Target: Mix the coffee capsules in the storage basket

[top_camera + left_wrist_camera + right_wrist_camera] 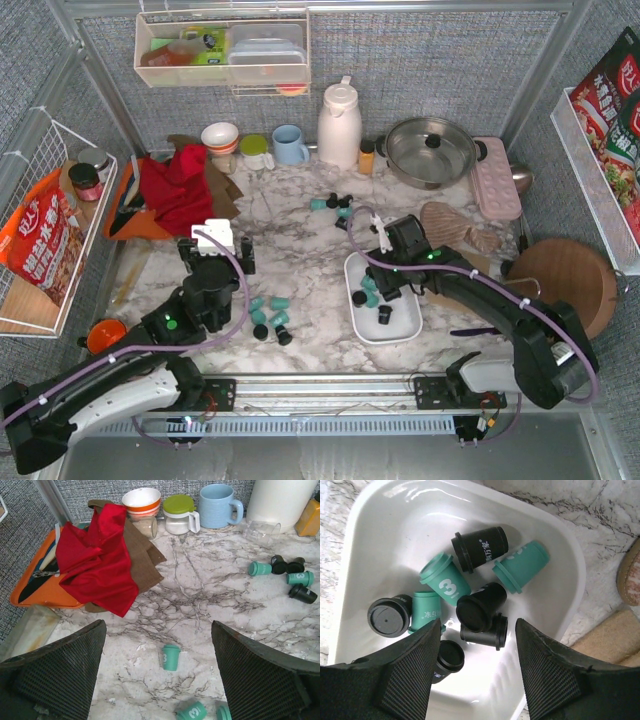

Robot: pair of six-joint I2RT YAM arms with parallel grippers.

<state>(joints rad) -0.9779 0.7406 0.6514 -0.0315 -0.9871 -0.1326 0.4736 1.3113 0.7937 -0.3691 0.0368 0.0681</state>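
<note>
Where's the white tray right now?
Tray: right of centre in the top view, under the right gripper, loose capsules on the table to its left.

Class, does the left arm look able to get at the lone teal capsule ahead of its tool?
Probably yes: the teal capsule lies on marble, nothing between it and the open left tool.

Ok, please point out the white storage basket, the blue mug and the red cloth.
storage basket (pixel 410 525): top view, wire frame on the left wall.
blue mug (pixel 215 507): left wrist view, middle of its body.
red cloth (pixel 95 565): left wrist view, middle of its folds.
</note>
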